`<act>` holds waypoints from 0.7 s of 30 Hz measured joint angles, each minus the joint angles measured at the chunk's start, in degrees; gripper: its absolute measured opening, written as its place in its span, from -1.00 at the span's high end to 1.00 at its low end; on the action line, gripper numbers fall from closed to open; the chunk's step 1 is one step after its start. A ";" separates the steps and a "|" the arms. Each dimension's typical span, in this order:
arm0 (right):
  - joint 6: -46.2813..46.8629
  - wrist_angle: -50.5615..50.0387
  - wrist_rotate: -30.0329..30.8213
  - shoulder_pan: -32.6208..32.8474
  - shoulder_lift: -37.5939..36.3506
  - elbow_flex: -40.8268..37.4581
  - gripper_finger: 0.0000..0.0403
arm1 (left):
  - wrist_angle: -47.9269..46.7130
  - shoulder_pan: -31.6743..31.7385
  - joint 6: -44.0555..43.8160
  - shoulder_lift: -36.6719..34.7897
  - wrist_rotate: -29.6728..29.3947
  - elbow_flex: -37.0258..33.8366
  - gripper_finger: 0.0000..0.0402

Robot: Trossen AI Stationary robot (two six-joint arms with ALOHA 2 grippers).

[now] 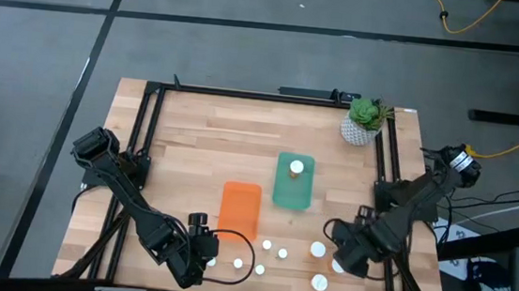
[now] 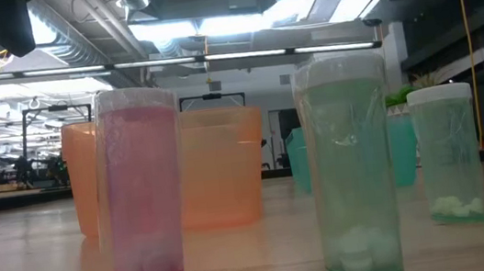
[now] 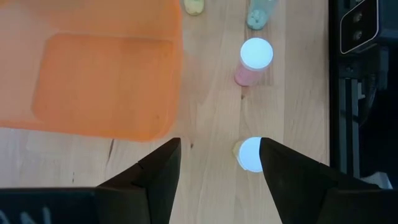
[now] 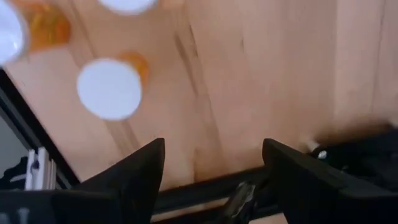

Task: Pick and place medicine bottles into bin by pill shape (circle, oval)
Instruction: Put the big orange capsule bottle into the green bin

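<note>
Several white-capped medicine bottles stand upright along the table's near edge, among them a pink one (image 3: pixel 256 55), a yellowish one (image 3: pixel 249 154) and an orange one (image 4: pixel 109 88). One more bottle (image 1: pixel 296 168) stands inside the green bin (image 1: pixel 293 194). The orange bin (image 1: pixel 240 210) is left of the green one. My left gripper (image 3: pixel 217 146) hovers open near the orange bin's near left corner, the yellowish bottle just beside one finger and bare wood between the fingers. My right gripper (image 4: pixel 214 146) is open, pointing down over bare wood at the near right.
A white plant pot (image 1: pixel 363 126) stands at the far right corner. Black frame rails (image 1: pixel 391 176) run along the table's sides. In the low view, a pink bottle (image 2: pixel 140 190) and green bottles (image 2: pixel 350 168) stand in front of the bins.
</note>
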 joint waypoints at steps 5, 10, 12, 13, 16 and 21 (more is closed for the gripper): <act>3.89 1.68 0.35 2.56 0.00 -0.21 -0.36 | -0.02 0.00 0.00 0.00 -1.73 0.00 -0.05; 3.89 3.70 1.29 2.83 0.00 -0.21 -0.36 | -0.02 0.13 0.20 0.00 -3.02 0.00 -0.05; 3.88 4.16 1.34 2.81 0.00 -0.21 -0.36 | -0.01 0.13 0.18 0.00 -3.02 0.00 -0.05; 3.88 4.21 1.34 2.81 0.00 -0.21 -0.36 | -0.02 0.13 0.17 0.00 -3.02 0.00 -0.05; 3.84 4.17 1.33 2.81 0.00 -0.21 -0.36 | -0.02 0.13 0.17 0.00 -3.02 0.00 -0.05; 3.75 4.20 1.24 2.78 0.00 -0.21 -0.36 | -0.02 0.13 0.17 0.00 -3.00 0.00 -0.05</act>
